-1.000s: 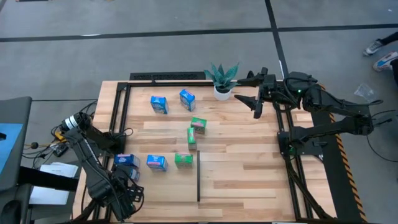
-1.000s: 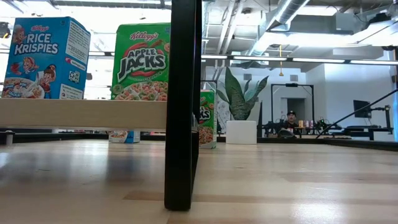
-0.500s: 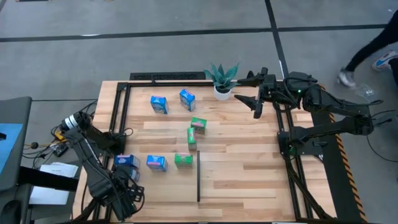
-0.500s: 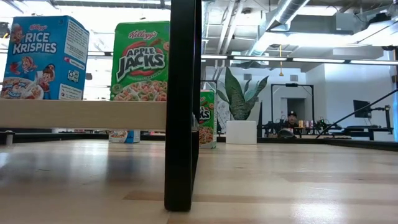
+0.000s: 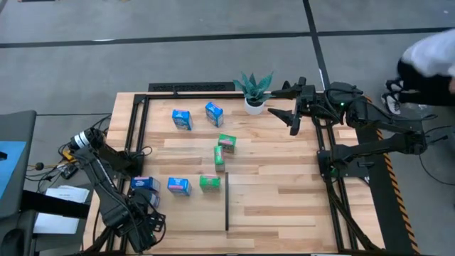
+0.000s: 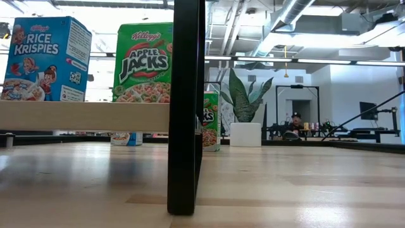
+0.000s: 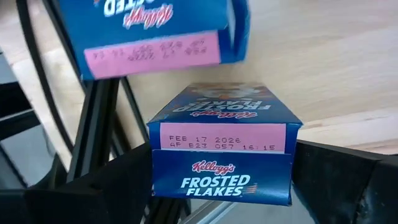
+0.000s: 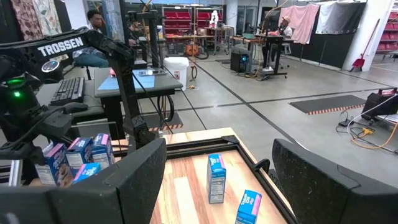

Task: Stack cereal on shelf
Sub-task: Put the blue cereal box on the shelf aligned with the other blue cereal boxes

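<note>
Step in hand: the left gripper (image 5: 144,201), above the near left corner of the light-wood plank table (image 5: 277,192), is opening around a small blue Frosted Flakes cardboard box (image 7: 222,151); by my reading this is the release

Left jaws: set wide, one dark finger on each side wall of the blue Frosted Flakes box, which fills the gap between them; a second blue box (image 7: 155,28) lies just beyond it

Right gripper (image 5: 293,107): waits raised at the far right edge of the table, beside the potted green plant in its white pot (image 5: 254,91); its jaws stand well apart and hold nothing

Cereal on the table: two blue boxes (image 5: 182,119) stand near the far left; two green boxes (image 5: 227,142) sit mid-table, close together; one blue box (image 5: 178,185) and one green Apple Jacks box (image 5: 210,183) stand in the near row, just left of the thin black divider strip (image 5: 227,201)

Shelf: from the low view the Rice Krispies box (image 6: 45,59) and the Apple Jacks box show above a pale wooden ledge (image 6: 82,115), next to the black upright (image 6: 185,107)

Next move calls for: opening the jaws fully and backing away, leaving the box where it stands

Risk: the box behind sits close and may get nudged as the gripper backs away
</note>
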Available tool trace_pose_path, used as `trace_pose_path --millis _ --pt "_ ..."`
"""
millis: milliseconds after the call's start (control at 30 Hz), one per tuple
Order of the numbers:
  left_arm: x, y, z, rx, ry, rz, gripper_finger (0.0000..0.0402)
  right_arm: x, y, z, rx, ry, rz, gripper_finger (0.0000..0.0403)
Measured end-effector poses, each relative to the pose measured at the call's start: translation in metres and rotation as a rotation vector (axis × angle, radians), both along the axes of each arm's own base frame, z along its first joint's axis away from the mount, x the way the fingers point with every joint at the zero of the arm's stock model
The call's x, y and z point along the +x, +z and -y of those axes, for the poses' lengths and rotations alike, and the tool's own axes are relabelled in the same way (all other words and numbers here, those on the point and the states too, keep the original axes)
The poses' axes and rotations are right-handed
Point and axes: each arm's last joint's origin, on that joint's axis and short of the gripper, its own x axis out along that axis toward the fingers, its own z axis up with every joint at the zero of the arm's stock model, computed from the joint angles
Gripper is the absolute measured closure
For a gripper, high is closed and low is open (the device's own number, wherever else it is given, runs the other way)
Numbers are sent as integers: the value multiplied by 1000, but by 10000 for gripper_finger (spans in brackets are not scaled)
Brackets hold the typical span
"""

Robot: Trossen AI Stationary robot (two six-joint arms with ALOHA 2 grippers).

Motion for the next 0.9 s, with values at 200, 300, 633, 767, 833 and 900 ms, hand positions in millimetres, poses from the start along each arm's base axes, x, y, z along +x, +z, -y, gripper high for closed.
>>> trace_pose_path --millis 200,300,633,767,833,900 --pt "-1 1 -2 7 -19 -16 55 0 0 0 0 0 0 85" --pt "-2 1 -2 4 -16 -22 44 0 0 0 0 0 0 85" --pt "-2 1 -2 -7 -13 -39 37 0 0 0 0 0 0 85" --pt "-2 4 -1 -29 -26 -40 37 0 0 0 -1 0 0 85" --pt "-3 9 -2 -28 -40 -42 37 0 0 0 -4 0 -1 85" --pt "-5 17 -4 -16 -40 -50 37 0 0 0 -7 0 -2 85"
